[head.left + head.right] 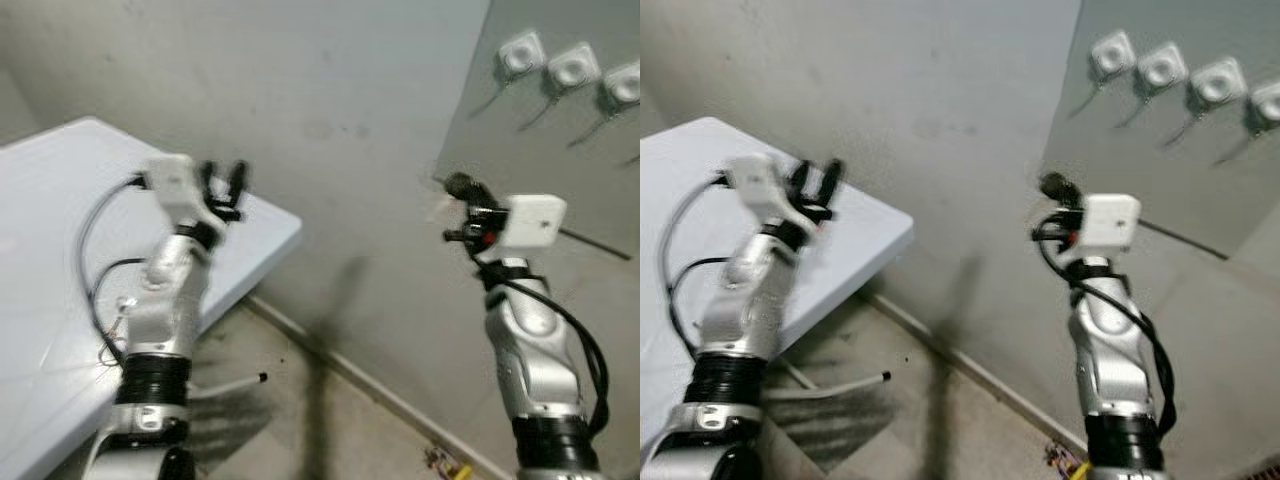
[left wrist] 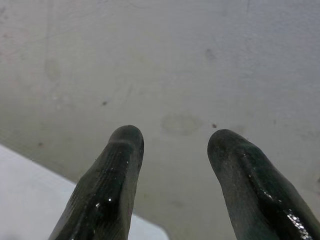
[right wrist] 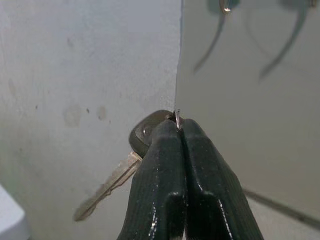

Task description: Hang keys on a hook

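Key (image 3: 131, 165) pinched at its ring in closed right gripper (image 3: 178, 125), blade dangling, well below the hooks (image 1: 1160, 70) on the panel. Left gripper (image 2: 175, 150) open, empty above worktop (image 1: 60, 200) corner. Risks: ring missing the hook tip; key slipping from so thin a pinch.

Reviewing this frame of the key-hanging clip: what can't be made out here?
- Key: in the right wrist view, the right gripper covers most of its head and ring; whether more keys hang there is hidden.
- Key in the head views: too small and blurred at the right gripper.
- Hooks: their tips are blurred in the right eye view; the right edge cuts the row.
- Left gripper: open and holding nothing; blurred in the head views.
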Controlling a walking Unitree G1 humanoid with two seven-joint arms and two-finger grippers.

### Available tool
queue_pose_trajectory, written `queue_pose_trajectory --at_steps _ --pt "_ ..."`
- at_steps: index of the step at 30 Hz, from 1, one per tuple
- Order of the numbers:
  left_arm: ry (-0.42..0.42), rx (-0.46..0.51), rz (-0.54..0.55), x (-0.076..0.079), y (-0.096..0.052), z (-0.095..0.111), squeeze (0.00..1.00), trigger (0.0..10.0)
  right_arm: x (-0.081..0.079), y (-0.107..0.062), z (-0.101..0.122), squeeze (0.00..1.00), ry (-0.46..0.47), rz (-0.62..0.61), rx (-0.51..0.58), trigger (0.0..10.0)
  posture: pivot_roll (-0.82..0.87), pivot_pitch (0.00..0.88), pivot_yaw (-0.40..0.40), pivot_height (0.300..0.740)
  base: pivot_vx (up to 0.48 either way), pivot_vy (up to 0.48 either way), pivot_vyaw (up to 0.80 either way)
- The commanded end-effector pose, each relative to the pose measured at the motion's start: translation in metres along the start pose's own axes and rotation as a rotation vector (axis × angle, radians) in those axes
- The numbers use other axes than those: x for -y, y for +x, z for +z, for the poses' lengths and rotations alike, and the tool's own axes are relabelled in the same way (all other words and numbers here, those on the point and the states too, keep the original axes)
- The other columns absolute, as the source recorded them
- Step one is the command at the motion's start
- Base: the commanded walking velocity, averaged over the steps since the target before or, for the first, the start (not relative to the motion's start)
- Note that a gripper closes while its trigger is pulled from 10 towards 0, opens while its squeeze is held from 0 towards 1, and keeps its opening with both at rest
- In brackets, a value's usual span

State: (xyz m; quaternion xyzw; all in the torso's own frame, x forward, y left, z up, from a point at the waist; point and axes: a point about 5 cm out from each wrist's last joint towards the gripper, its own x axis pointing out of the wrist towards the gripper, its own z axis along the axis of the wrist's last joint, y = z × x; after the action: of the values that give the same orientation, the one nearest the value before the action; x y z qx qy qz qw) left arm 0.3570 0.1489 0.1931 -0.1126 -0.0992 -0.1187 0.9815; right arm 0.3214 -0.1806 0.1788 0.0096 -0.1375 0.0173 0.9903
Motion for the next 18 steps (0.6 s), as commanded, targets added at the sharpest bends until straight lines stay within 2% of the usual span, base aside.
queue_pose_trajectory --at_steps 1,7,15,18 --pt "0.014 0.007 0.006 -0.0054 -0.0009 0.0048 0.00 10.0 -0.0035 0.0022 0.0070 0.00 0.007 0.013 0.020 10.0 -0.04 0.039 -0.022 0.740 0.326 0.000 0.00" --pt "0.016 0.010 0.004 -0.0044 -0.0007 0.0051 0.00 10.0 -0.0029 0.0028 0.0066 0.00 0.009 0.014 0.015 10.0 -0.04 0.042 -0.023 0.740 0.331 0.000 -0.67" --pt "0.007 0.036 -0.014 0.0008 -0.0013 0.0086 0.00 10.0 -0.0026 0.0031 0.0080 0.00 -0.005 0.010 0.031 10.0 -0.04 0.046 -0.023 0.740 0.000 0.000 -0.58" --pt "0.019 0.030 -0.023 0.0044 0.0001 0.0099 0.00 10.0 -0.0026 0.0028 0.0090 0.00 -0.007 0.015 0.037 10.0 -0.04 0.050 -0.026 0.740 0.000 0.000 0.00"
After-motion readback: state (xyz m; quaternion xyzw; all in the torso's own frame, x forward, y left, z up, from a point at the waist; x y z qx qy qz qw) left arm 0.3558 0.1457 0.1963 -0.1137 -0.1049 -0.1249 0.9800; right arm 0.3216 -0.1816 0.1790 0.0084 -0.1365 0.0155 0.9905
